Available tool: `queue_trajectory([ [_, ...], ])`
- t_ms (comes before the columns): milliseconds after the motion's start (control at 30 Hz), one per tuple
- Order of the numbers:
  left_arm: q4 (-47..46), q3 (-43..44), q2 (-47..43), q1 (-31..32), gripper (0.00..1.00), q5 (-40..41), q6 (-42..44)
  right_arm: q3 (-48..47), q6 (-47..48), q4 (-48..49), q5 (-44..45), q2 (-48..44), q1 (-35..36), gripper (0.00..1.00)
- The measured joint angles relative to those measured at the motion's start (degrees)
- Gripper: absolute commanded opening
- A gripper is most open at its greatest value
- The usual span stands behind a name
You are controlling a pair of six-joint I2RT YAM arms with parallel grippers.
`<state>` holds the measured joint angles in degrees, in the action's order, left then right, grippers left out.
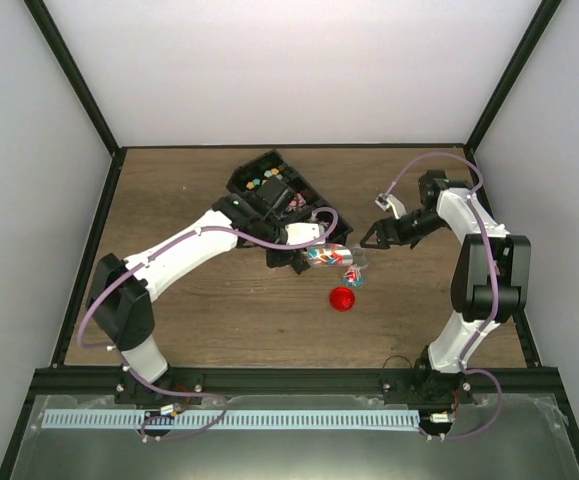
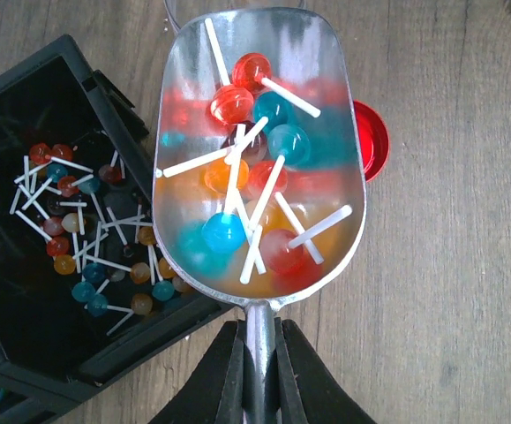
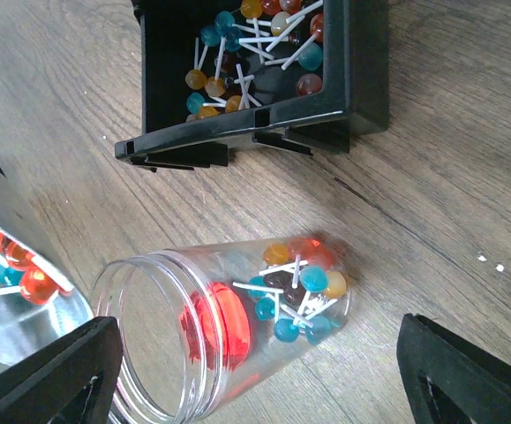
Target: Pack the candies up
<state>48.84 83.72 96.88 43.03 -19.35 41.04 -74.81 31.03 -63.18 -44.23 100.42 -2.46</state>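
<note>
The candies are small round lollipops on white sticks, red, blue and orange. Several fill the silvery metal scoop (image 2: 259,168), which my left gripper (image 2: 259,334) holds by its handle, shut on it, above the table beside the black box (image 2: 34,97). More candies (image 2: 83,290) lie in that box. A clear plastic jar (image 3: 193,300) stands upright with a few candies (image 3: 312,281) at its bottom. Its mouth faces up. My right gripper (image 3: 264,380) is wide open beside the jar, near its mouth, touching nothing. The red lid (image 1: 342,298) lies on the table.
The black box (image 1: 269,185) sits at the back middle of the wooden table (image 1: 189,320), with a second compartment of other small items. The lid shows past the scoop's right edge in the left wrist view (image 2: 371,140). Dark frame posts and white walls surround the table.
</note>
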Motion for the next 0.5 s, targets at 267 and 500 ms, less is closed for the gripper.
queue_trajectory([
  [267,2.3,2.6,1.7,0.2,0.04,1.2,0.2,0.9,0.0,0.3,0.7,-1.9,0.0,0.88],
  [500,4.9,5.9,3.4,0.5,0.04,1.8,0.2,1.8,0.0,0.9,1.2,-2.5,0.0,0.87],
])
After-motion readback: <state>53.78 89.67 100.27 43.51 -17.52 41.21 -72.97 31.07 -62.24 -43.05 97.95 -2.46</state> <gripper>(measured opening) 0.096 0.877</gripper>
